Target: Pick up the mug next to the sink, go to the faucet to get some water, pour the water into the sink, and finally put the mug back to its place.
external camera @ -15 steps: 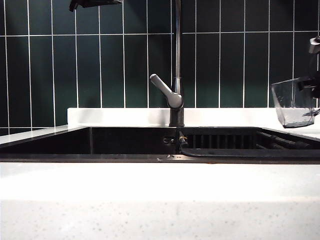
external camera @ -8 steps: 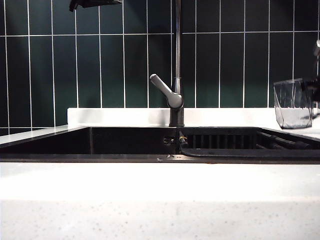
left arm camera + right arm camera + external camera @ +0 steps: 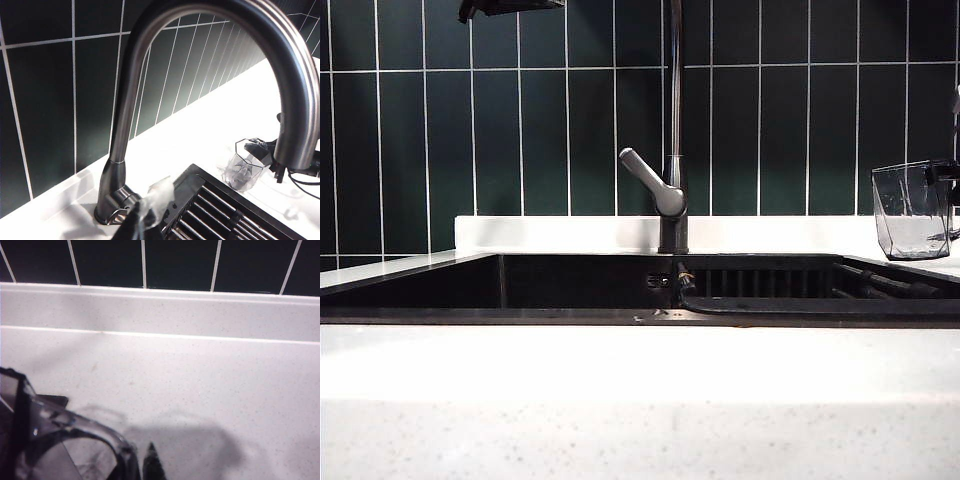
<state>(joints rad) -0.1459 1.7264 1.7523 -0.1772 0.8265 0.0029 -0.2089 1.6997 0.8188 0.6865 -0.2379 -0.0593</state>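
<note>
While clamped in right end effector (image 3: 952,190), mug (image 3: 912,210) hangs above counter | left end effector (image 3: 141,220) together, near faucet (image 3: 150,100)

right gripper (image 3: 954,185): mostly past the exterior view's right edge — only a dark bit shows at the mug's (image 3: 914,210) rim
left gripper (image 3: 510,6): cut off at the top, jaws unseen
faucet (image 3: 674,110): spout runs out of frame overhead
sink (image 3: 570,285): basin floor hidden behind the front rim
</note>
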